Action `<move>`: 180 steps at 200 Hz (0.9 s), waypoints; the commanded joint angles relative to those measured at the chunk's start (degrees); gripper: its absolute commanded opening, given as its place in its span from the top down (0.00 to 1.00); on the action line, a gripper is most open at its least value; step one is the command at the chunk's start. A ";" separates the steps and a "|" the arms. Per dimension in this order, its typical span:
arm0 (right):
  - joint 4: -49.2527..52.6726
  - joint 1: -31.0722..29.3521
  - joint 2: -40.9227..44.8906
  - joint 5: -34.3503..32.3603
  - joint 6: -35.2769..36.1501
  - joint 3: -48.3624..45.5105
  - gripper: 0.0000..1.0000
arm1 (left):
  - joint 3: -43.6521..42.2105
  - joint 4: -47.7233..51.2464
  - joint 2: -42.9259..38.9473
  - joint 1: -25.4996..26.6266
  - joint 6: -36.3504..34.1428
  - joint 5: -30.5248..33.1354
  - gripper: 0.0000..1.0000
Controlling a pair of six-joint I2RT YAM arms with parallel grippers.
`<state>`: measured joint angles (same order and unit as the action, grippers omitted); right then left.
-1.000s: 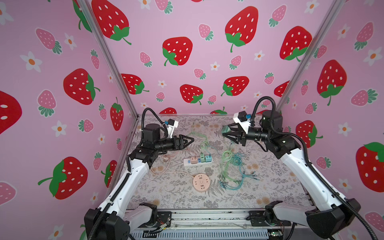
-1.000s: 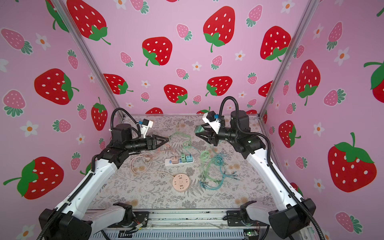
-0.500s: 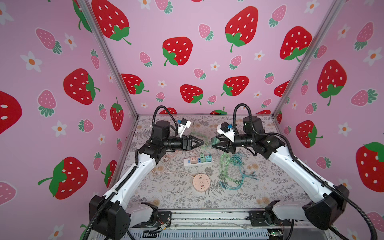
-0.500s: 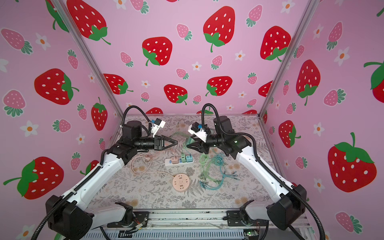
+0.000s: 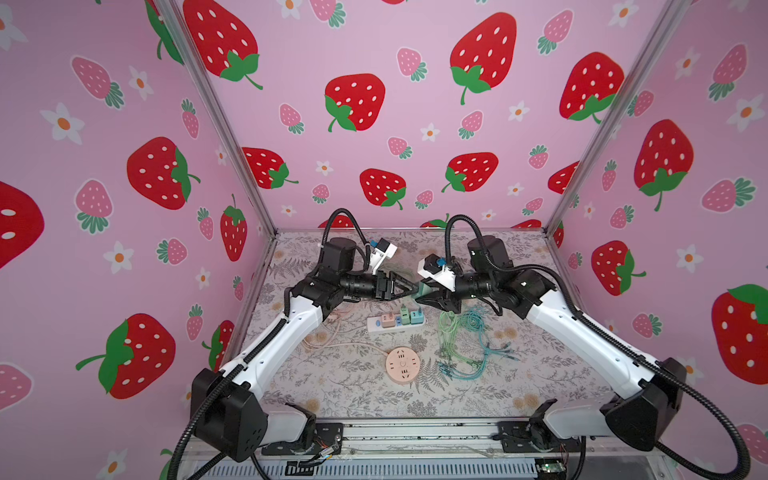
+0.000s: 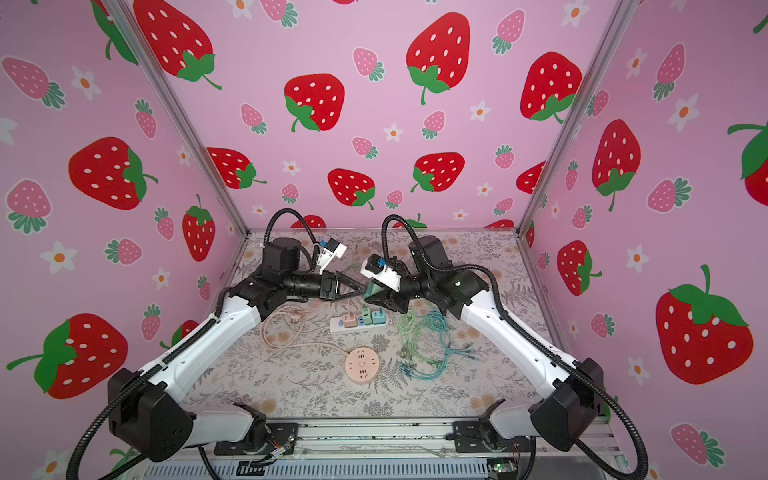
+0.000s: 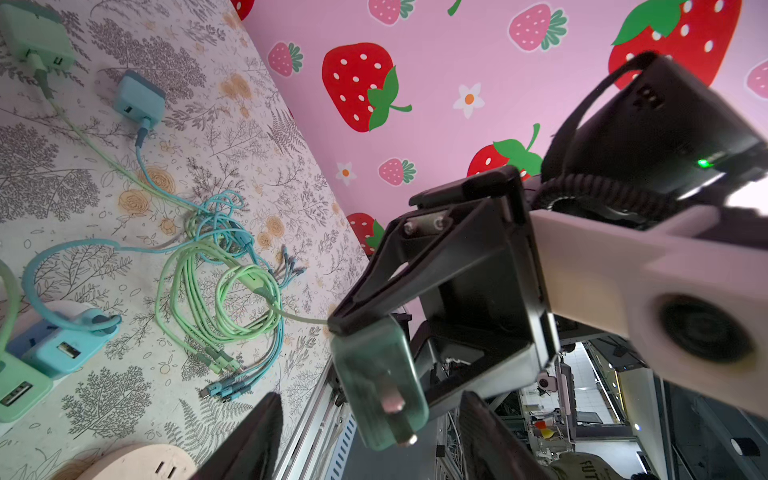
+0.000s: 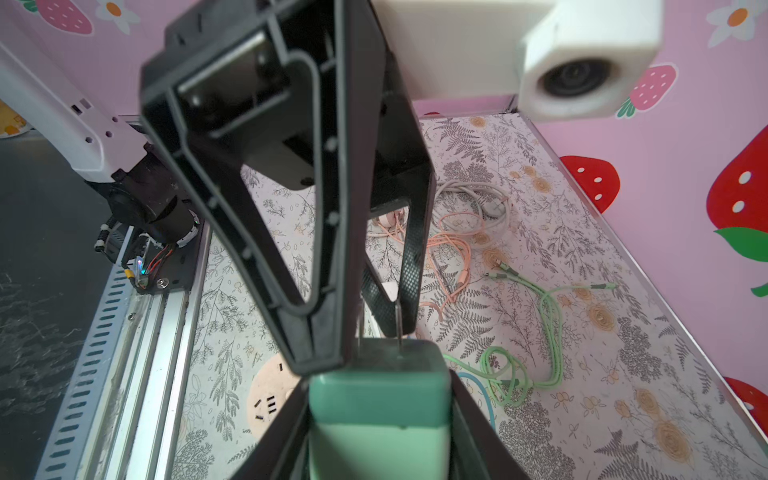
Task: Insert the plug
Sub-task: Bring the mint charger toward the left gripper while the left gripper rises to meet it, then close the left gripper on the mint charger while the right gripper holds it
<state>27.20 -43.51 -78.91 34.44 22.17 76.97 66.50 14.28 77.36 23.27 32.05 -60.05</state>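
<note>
Found green plug [image 7: 376,374] clamped in right gripper [image 5: 422,294], held in the air clear of the table [image 5: 353,390], pronged end facing left gripper [image 8: 359,345]. Noted left gripper's jaws apart, straddling that pronged end; cannot confirm contact. Located white power strip [image 5: 376,325] on the table below both grippers, with pink, green and blue adapters [image 5: 404,318] seated in it. Recorded round pink socket [image 5: 401,365] past the strip, toward the arm bases, and tangled green and blue cables [image 5: 461,338] on the table below the right gripper's wrist.

lab booth: printed walls [image 5: 407,50], aluminium frame [image 5: 415,433]
</note>
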 commanded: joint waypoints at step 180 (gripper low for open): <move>-1.75 -2.08 3.86 -6.57 -3.08 -2.22 0.37 | 4.86 2.13 2.67 1.07 -2.42 2.46 0.92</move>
<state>27.86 -46.00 -80.14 26.94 23.33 77.80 68.90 17.93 80.27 24.45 32.71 -58.43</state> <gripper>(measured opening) 0.574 0.319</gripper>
